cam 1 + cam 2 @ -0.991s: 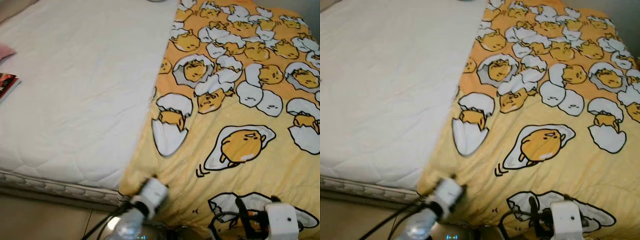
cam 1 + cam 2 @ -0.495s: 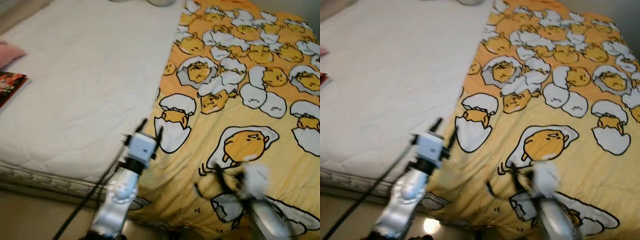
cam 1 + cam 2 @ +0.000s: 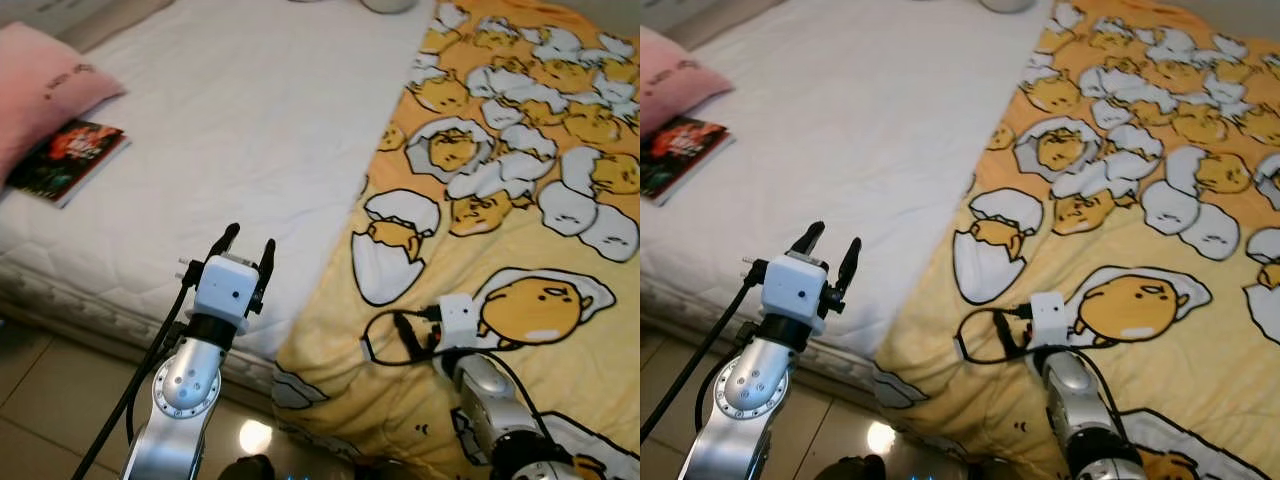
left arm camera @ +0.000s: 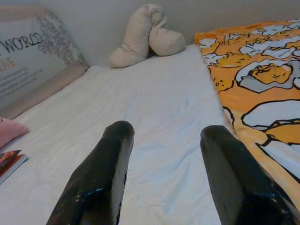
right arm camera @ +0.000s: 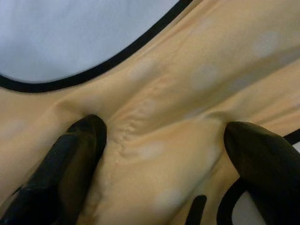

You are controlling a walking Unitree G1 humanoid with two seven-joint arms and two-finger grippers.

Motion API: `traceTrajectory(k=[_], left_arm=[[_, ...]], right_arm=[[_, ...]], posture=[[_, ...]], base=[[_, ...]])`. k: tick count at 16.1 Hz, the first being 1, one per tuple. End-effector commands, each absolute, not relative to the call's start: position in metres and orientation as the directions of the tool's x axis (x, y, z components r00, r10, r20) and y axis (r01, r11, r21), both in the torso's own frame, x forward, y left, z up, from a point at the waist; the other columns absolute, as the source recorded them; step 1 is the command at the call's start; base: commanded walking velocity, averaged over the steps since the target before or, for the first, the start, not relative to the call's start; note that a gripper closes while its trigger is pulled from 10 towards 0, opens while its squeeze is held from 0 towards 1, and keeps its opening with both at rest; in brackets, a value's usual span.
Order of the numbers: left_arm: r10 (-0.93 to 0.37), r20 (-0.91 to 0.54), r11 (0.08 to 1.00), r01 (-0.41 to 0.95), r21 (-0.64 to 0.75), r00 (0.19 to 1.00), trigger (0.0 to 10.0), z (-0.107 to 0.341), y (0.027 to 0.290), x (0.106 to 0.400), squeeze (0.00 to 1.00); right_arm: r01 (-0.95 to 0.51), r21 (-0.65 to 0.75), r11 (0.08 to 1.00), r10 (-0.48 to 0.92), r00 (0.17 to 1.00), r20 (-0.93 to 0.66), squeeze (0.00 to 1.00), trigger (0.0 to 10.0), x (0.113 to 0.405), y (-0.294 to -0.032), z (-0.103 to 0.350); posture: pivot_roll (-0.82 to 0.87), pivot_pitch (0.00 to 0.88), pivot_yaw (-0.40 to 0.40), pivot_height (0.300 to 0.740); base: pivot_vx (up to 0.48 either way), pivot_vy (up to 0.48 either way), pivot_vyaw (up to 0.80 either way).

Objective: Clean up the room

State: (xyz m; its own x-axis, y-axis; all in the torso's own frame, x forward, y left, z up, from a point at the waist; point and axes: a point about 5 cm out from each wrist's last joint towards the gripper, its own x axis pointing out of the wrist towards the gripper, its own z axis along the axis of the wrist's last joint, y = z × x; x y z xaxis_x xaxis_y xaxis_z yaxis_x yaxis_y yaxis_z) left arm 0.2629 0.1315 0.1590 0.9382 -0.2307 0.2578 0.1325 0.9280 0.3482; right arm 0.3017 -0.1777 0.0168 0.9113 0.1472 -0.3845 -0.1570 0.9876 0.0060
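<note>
Across the right half of the bed (image 3: 250,120) lies a yellow quilt (image 3: 520,200) printed with egg characters, its long edge running down the middle of the white mattress and its near end spilling over the foot edge of the bed. The right tool (image 3: 400,338) is down on the quilt close to that near edge, just beside a cracked-egg print; in the right wrist view its two fingers (image 5: 70,164) stand wide apart, their tips pressed against the fabric with a raised fold between them, not yet pinched. The left tool (image 3: 245,252) is lifted above the bed's near edge, over bare mattress just beside the quilt's border, its fingers (image 4: 101,183) spread and holding nothing, pointing up the bed toward a beige cushion (image 4: 145,35) at the headboard.

At the far left corner sit a pink pillow (image 3: 40,100) and, touching it, a book (image 3: 70,160) with a dark red cover.

Judging from this, the step in hand is making the bed: taking hold of the quilt so it can be spread over the uncovered half. The next move seems to call for the right tool to narrow on the fold, and for the left tool to drop onto the quilt's border nearby, so both can draw the fabric across toward the left edge.
</note>
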Motion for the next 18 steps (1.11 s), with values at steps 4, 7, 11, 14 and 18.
traceTrajectory(k=[4, 7, 11, 14, 18], left_arm=[[-0.269, 0.219, 0.914, 0.177, 0.365, 0.938, 10.0, 0.156, 0.122, 0.269, 0.0], [-0.268, 0.191, 0.91, 0.183, 0.372, 0.944, 10.0, 0.149, 0.123, 0.276, 0.0], [-0.241, 0.162, 0.931, 0.181, 0.316, 0.957, 10.0, 0.139, 0.121, 0.294, 0.0], [-0.159, 0.032, 0.985, 0.156, 0.073, 0.987, 10.0, 0.114, 0.13, 0.295, 0.0], [-0.269, 0.023, 0.959, 0.266, 0.095, 0.963, 10.0, 0.092, 0.132, 0.287, 0.0]], right_arm=[[-0.125, -0.006, 0.992, 0.102, 0.836, -0.539, 0.0, 10.0, 0.215, -0.198, -0.043], [-0.155, -0.005, 0.988, 0.139, 0.9, -0.413, 0.0, 10.0, 0.194, -0.186, -0.029], [-0.035, -0.074, 0.997, 0.028, 0.996, -0.09, 0.0, 10.0, 0.222, -0.199, 0.047], [0.037, 0.01, 0.999, -0.038, 0.997, 0.066, 0.0, 10.0, 0.25, -0.206, 0.09], [0.08, 0.037, 0.996, -0.082, 0.995, 0.057, 0.0, 10.0, 0.249, -0.206, 0.09]], posture=[[0.2, 0.244, -0.055, 0.74], [0.14, 0.206, -0.06, 0.74], [0.1, 0.082, -0.058, 0.74], [0.09, 0.0, -0.021, 0.74], [0.08, 0.0, -0.005, 0.74]], base=[[0.0, 0.0, 0.0], [0.0, 0.0, 0.0], [0.0, 0.0, 0.0], [0.0, 0.0, 0.0], [0.0, 0.0, 0.38]])
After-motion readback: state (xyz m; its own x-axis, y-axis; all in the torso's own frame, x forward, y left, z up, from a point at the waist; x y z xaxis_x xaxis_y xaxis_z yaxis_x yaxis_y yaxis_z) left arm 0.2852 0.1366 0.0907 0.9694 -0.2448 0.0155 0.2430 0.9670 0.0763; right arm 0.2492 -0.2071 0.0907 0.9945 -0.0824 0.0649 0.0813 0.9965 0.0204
